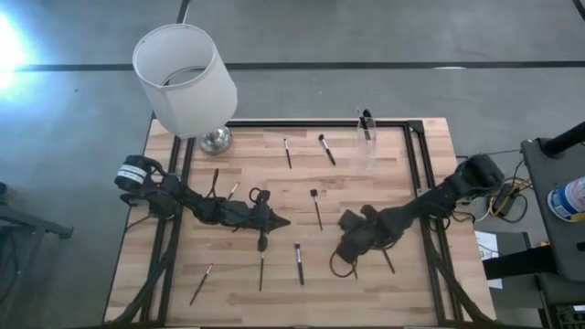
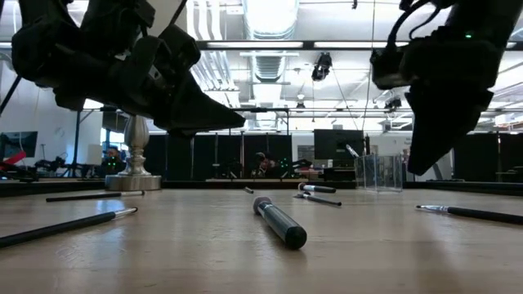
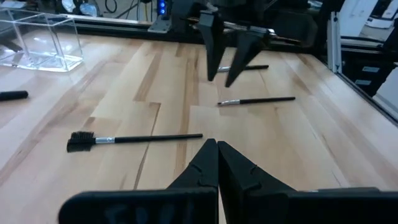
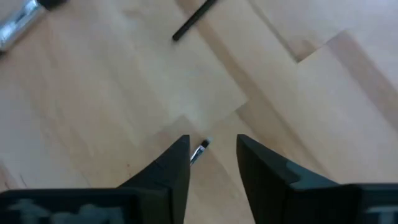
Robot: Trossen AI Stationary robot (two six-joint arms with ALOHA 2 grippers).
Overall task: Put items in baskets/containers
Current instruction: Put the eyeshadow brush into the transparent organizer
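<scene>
While the right gripper (image 4: 212, 155) stands spread over a thin metal-ferruled brush (image 4: 199, 151) on the wooden tabletop (image 4: 124, 93) — light, stiff, prone to roll — pinch it mid-handle; left gripper (image 3: 217, 163) pressed together.

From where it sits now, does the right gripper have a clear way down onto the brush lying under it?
Probably yes. The right gripper is open, with the brush showing in the gap between its fingers on the bare table. Nothing lies between them; the left gripper waits shut, well off.
</scene>
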